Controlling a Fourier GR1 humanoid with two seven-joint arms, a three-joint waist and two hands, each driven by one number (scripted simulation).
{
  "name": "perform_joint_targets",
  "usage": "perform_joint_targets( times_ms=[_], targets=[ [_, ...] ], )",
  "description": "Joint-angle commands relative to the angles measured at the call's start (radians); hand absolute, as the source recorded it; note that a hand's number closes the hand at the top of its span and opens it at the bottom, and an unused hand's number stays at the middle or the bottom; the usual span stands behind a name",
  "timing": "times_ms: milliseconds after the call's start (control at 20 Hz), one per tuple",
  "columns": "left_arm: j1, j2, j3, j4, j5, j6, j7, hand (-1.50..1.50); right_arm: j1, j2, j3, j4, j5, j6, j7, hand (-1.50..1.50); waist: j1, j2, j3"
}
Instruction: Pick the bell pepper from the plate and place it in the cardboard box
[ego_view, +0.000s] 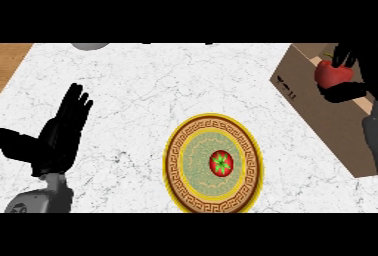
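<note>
Fingers (344, 54) of the right hand (345, 92) curled round the red bell pepper (332, 73), at two o'clock in the view.
Held pepper sits over the upper end of the cardboard box (317, 117), well apart from the plate (177, 150), which lies on the white desk (133, 85) at six o'clock. Left hand (57, 140) rests at nine o'clock, fingers straight, close together and pointing up, apart from the plate.
</note>
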Motion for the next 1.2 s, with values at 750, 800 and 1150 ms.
perform_joint_targets(
  times_ms=[750, 800, 1150],
  targets=[
    [-0.004, -0.025, -0.013, 0.006, -0.020, 0.020, -0.005, 0.00, -0.135, -0.024, -0.193, 0.410, -0.154, -0.214, -0.368, -1.50, 0.002, -0.001, 0.002],
    [0.025, 0.004, 0.004, 0.003, 0.005, -0.023, -0.020, 0.00, -0.129, -0.007, -0.221, 0.451, -0.180, -0.260, -0.407, -1.50, 0.011, 0.002, 0.002],
    [-0.007, 0.005, 0.019, -0.011, 0.014, -0.008, 0.013, 0.00, -0.231, 0.010, -0.411, 0.467, -0.482, -0.054, -0.344, -1.50, -0.013, -0.007, 0.000]
  ],
)
